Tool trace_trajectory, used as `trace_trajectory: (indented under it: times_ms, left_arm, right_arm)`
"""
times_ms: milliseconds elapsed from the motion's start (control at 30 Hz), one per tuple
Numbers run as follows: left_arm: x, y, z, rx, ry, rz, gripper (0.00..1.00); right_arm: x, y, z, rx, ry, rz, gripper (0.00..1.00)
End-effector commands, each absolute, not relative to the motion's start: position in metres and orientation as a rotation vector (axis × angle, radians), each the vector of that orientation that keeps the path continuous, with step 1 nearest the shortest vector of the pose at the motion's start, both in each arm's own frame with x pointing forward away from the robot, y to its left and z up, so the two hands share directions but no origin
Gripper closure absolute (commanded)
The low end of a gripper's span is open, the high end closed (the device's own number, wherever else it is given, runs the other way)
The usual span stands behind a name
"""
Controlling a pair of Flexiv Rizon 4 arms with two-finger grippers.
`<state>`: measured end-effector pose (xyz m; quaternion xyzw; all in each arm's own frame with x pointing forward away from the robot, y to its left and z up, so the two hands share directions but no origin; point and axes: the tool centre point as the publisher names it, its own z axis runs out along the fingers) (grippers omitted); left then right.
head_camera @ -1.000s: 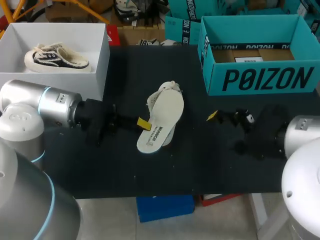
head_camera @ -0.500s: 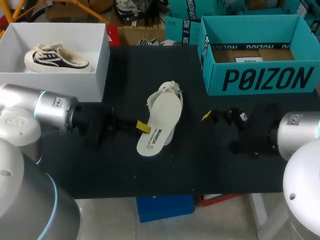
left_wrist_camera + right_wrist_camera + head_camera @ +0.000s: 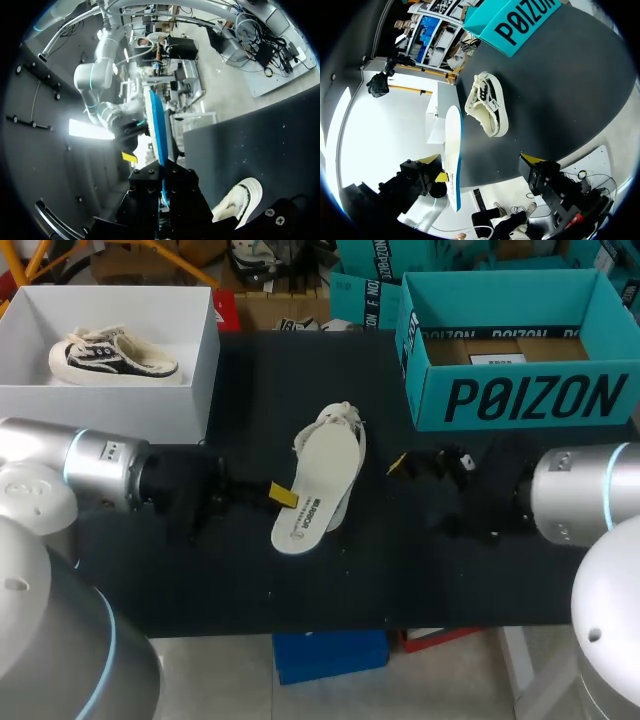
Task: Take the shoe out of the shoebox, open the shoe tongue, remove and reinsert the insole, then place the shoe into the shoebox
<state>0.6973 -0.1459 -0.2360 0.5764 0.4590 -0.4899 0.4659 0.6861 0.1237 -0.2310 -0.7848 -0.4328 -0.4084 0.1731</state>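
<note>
My left gripper (image 3: 283, 494) is shut on the heel end of a white insole (image 3: 318, 485) and holds it well above the table. In the left wrist view the insole (image 3: 157, 125) stands edge-on out of the gripper (image 3: 162, 192), showing its blue underside. The cream and black shoe (image 3: 338, 420) lies on the black table, partly hidden under the insole; it shows on its side in the right wrist view (image 3: 487, 105). My right gripper (image 3: 403, 467) is open, a little to the right of the insole, nothing between its fingers (image 3: 480, 159). The insole (image 3: 452, 150) is ahead of it.
A teal shoebox (image 3: 520, 400) stands open at the back right. A white box (image 3: 190, 370) at the back left holds a second shoe (image 3: 112, 355). The table's front edge is well away from both grippers.
My right gripper has moved left toward the insole, staying open. The left gripper has shifted the insole slightly left and toward the table's front.
</note>
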Motion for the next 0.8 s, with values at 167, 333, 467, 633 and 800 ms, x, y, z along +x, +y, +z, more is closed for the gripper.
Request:
trace_trajectory:
  times_ms: [167, 333, 467, 633, 800]
  left_arm:
    - [0.6939, -0.144, -0.2351, 1.41, 1.121, -1.199, 1.0]
    - [0.6941, -0.1444, -0.2353, 1.411, 1.12, -1.2, 1.0]
    - [0.6943, -0.1445, -0.2355, 1.411, 1.123, -1.2, 1.0]
    - [0.6949, -0.143, -0.2357, 1.398, 1.135, -1.193, 1.0]
    - [0.6958, -0.1423, -0.2377, 1.376, 1.147, -1.202, 1.0]
  right_arm:
    - [0.6966, 0.1368, -0.2379, -1.074, -0.933, -1.459, 0.0]
    - [0.697, 0.1418, -0.2344, -1.041, -0.935, -1.418, 0.0]
    - [0.6973, 0.1432, -0.2332, -1.027, -0.912, -1.388, 0.0]
    - [0.6973, 0.1432, -0.2332, -1.021, -0.897, -1.386, 0.0]
    - [0.6984, 0.1426, -0.2343, -1.02, -0.89, -1.374, 0.0]
